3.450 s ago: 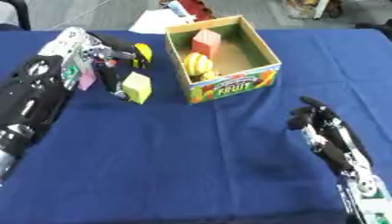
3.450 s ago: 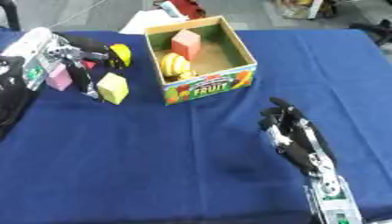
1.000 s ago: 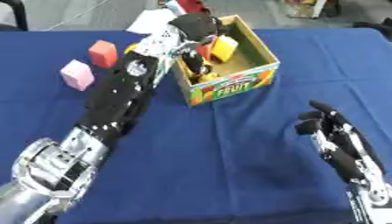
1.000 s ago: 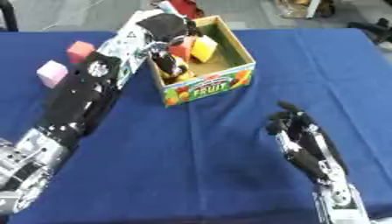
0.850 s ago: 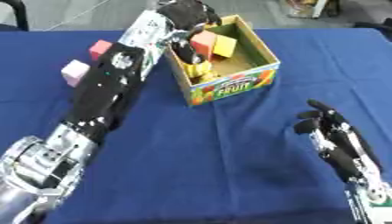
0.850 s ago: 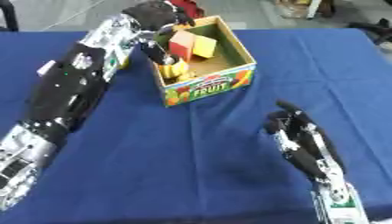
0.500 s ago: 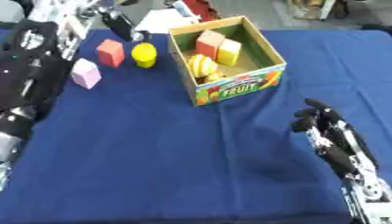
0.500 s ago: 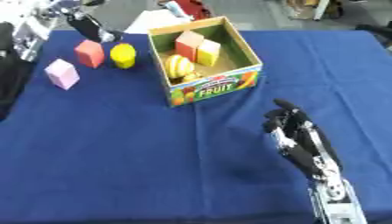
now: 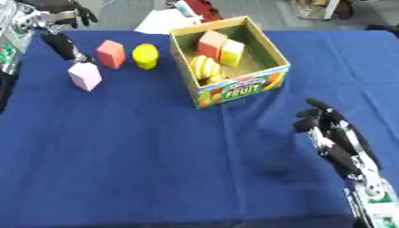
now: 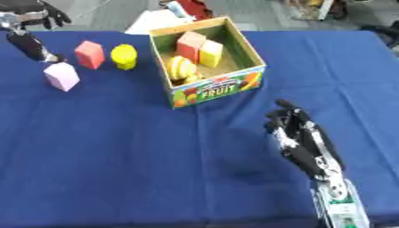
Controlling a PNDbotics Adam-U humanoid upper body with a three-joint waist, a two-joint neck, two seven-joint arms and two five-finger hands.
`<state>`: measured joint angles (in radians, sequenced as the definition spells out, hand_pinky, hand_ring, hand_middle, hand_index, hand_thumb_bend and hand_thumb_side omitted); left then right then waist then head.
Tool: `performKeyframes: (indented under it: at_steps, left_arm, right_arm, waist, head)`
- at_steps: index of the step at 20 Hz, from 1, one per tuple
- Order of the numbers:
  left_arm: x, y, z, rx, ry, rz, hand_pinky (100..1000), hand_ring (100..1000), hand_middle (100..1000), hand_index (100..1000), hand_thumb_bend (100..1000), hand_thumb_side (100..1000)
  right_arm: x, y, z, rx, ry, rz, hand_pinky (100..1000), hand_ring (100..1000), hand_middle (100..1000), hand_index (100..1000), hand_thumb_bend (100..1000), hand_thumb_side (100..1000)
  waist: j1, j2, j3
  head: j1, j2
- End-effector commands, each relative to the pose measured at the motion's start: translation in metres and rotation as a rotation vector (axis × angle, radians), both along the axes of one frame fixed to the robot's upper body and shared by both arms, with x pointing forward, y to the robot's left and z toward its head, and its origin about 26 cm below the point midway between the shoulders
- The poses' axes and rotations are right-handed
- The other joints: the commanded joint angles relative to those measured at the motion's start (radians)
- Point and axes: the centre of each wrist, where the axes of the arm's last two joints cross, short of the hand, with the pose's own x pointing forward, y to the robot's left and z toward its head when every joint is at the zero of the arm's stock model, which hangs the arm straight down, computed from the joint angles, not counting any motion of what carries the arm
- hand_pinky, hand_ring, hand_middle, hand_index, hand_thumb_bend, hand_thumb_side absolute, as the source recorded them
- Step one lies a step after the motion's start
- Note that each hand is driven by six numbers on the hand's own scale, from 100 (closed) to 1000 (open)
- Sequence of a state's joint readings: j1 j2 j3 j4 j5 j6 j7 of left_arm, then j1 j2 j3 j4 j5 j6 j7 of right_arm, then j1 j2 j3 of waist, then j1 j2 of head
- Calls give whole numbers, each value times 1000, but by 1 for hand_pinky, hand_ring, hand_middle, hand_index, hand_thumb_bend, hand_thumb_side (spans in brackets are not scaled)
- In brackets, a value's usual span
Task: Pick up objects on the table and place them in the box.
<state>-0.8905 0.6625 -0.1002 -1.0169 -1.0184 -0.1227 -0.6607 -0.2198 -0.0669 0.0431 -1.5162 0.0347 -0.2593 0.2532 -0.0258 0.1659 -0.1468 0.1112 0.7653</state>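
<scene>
A cardboard fruit box [image 9: 234,87] stands at the back centre of the blue table. Inside lie a red block [image 9: 210,43], a yellow block [image 9: 232,50] and a yellow striped fruit [image 9: 204,68]. Left of the box sit a yellow round object [image 9: 145,55], a red block [image 9: 111,54] and a pink block [image 9: 84,76]. My left hand [image 9: 56,18] hovers at the far left corner, above and left of the pink block, fingers relaxed and holding nothing. At the lower right my right hand [image 9: 336,138] rests open, fingers up.
White paper [image 9: 166,20] and a red object [image 9: 201,6] lie beyond the table's far edge, behind the box. The blue cloth [image 9: 156,156] stretches bare across the front and middle.
My left hand carried the yellow block into the box, let it go, then drew back to the far left corner. The right hand stayed put.
</scene>
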Motion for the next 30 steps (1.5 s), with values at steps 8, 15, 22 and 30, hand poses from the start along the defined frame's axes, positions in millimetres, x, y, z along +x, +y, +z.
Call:
performKeyframes:
  at_steps: [8, 15, 22, 30]
  left_arm:
    - [6, 28, -15, -44, 85, 129, 820, 770, 813, 942, 475, 251]
    - [9, 27, -26, -49, 111, 153, 822, 773, 821, 947, 493, 271]
    - [12, 22, -33, -30, 99, 159, 816, 761, 816, 946, 488, 220]
    - [15, 17, -45, -10, 79, 152, 789, 723, 782, 915, 478, 225]
  right_arm:
    - [2, -5, 7, -15, -23, -7, 645, 635, 657, 894, 100, 407]
    - [2, -5, 7, -15, -24, -6, 645, 635, 657, 894, 100, 407]
    - [3, -4, 7, -15, -25, -1, 646, 635, 657, 894, 100, 406]
    - [3, -3, 7, -14, -24, 0, 646, 635, 657, 894, 100, 404]
  waist:
    - [0, -25, -2]
    - [-2, -26, -4]
    - [-3, -25, -6]
    - [-5, -22, -11]
  head:
    - [-4, 5]
    - [-4, 5]
    - [-4, 5]
    - [-3, 5]
